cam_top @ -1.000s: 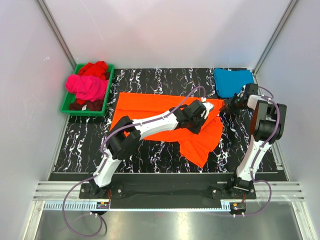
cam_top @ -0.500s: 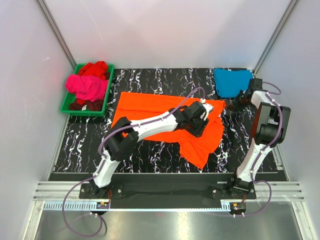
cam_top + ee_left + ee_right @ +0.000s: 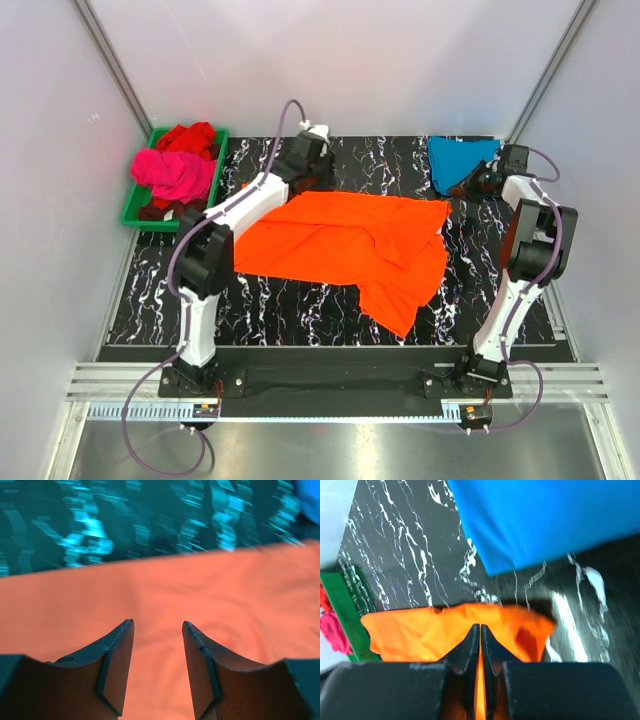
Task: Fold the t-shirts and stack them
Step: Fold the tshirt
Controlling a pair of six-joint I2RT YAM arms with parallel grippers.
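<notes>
The orange t-shirt (image 3: 340,240) lies spread and rumpled across the middle of the black marbled table. My left gripper (image 3: 303,172) hovers over its far left edge. In the left wrist view this gripper (image 3: 157,622) is open, with only orange cloth (image 3: 160,595) below it. My right gripper (image 3: 470,188) is at the back right, beside the folded teal-blue t-shirt (image 3: 462,160). The right wrist view shows its jaws (image 3: 480,626) shut and empty, with the orange t-shirt (image 3: 410,630) beyond them and the teal-blue one (image 3: 545,520) above. Magenta-pink (image 3: 175,172) and red (image 3: 190,135) t-shirts are bunched in the tray.
A green plastic tray (image 3: 130,215) stands at the back left corner of the table, and its edge (image 3: 350,605) shows in the right wrist view. White walls enclose the table on three sides. Both arm bases are bolted at the near edge.
My left arm swung from the orange shirt's right part to its far left edge, and its jaws opened. My right gripper drew back from the shirt's right corner toward the teal-blue shirt.
</notes>
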